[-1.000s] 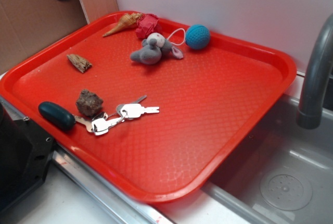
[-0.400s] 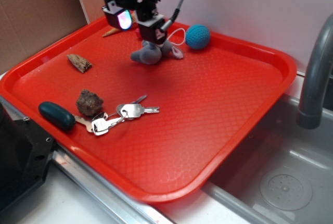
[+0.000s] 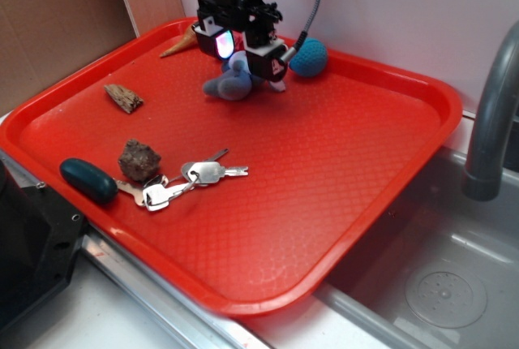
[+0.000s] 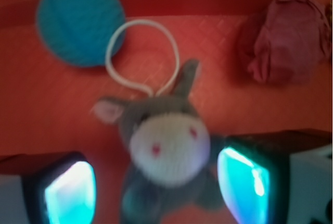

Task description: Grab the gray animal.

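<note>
The gray animal (image 3: 231,84) is a small plush mouse with a pale face, lying at the back of the red tray (image 3: 340,162). In the wrist view the gray animal (image 4: 166,146) faces the camera, its white cord loop (image 4: 143,52) behind it. My gripper (image 3: 242,58) hangs right over the mouse with jaws open. In the wrist view my gripper (image 4: 156,190) has one glowing finger (image 4: 70,193) on each side of the mouse, with gaps between them and the plush.
A teal crocheted ball (image 3: 309,57) and a crumpled red lump (image 4: 286,39) lie just behind the mouse. A shell (image 3: 178,43), wood chip (image 3: 123,97), brown rock (image 3: 139,160), keys (image 3: 195,178) and dark oval (image 3: 87,179) are on the tray. A sink and faucet (image 3: 491,122) are at right.
My gripper came in from the upper left and moved right and down over the mouse. The mouse and the other objects have not moved.
</note>
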Controlling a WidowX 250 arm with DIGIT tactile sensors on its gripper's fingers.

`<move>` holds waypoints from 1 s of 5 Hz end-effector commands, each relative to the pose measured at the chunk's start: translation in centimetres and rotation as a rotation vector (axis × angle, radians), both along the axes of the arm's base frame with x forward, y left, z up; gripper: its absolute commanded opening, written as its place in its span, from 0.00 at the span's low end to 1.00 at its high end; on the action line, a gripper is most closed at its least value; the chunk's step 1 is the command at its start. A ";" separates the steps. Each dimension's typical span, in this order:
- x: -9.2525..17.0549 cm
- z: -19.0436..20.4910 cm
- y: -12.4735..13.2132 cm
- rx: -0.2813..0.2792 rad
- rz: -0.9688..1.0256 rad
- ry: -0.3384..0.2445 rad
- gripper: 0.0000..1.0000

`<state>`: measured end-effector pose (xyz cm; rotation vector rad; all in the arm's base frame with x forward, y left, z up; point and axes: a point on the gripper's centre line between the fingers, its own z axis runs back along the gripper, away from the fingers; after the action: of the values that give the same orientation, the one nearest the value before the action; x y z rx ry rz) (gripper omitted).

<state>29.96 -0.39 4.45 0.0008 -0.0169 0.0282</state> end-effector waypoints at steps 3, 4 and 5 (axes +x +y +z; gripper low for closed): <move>-1.4 1.4 2.9 0.081 0.068 -0.066 0.00; -4.5 6.2 5.1 0.033 0.074 -0.087 0.00; -7.8 11.0 5.3 0.058 0.145 -0.079 0.00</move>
<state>21.48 4.75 14.33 0.0391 -0.0452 0.1621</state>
